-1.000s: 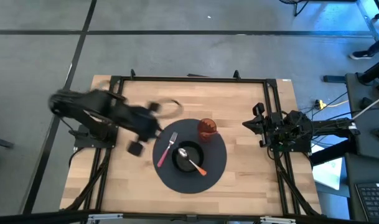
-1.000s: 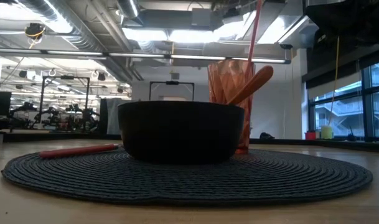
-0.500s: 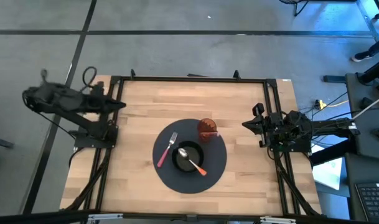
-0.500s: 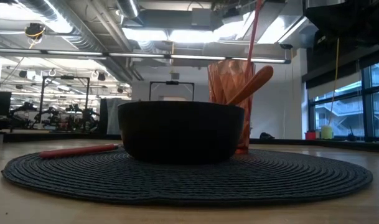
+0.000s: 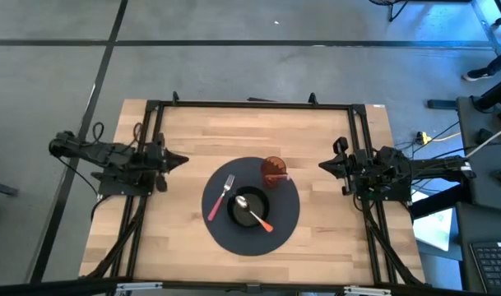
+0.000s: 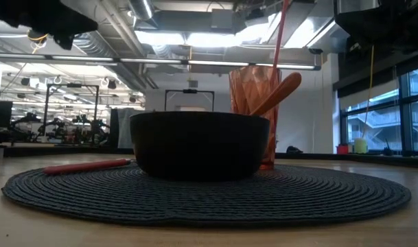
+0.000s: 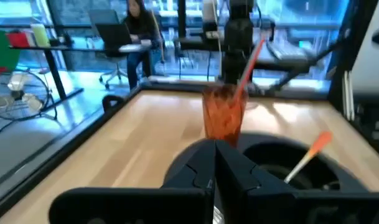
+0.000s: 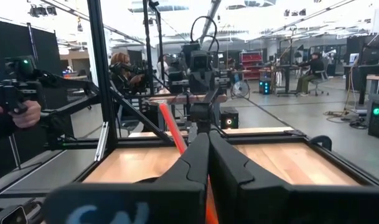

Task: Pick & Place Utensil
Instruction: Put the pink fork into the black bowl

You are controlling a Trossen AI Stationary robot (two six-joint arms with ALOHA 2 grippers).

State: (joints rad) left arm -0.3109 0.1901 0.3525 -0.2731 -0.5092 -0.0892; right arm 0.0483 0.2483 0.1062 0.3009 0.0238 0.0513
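Note:
A pink-handled fork lies flat on the left part of a round dark placemat. At the mat's centre a black bowl holds a spoon, whose orange handle leans over the rim. An orange cup with a red straw stands on the mat's far side. My left gripper is shut at the table's left edge, pointing toward the mat, and touches nothing. My right gripper is shut at the right edge, pointing left. The left wrist view shows the cup and the spoon handle ahead.
A black metal frame runs along the table's far, left and right sides. Bare wood lies between the mat and both grippers and along the near edge. People sit at desks in the room beyond the table.
My left arm has drawn back from beside the mat's left rim toward the table's left edge, swinging out past the frame, then settled there pointing right. The fork, spoon, bowl and cup have stayed where they were.

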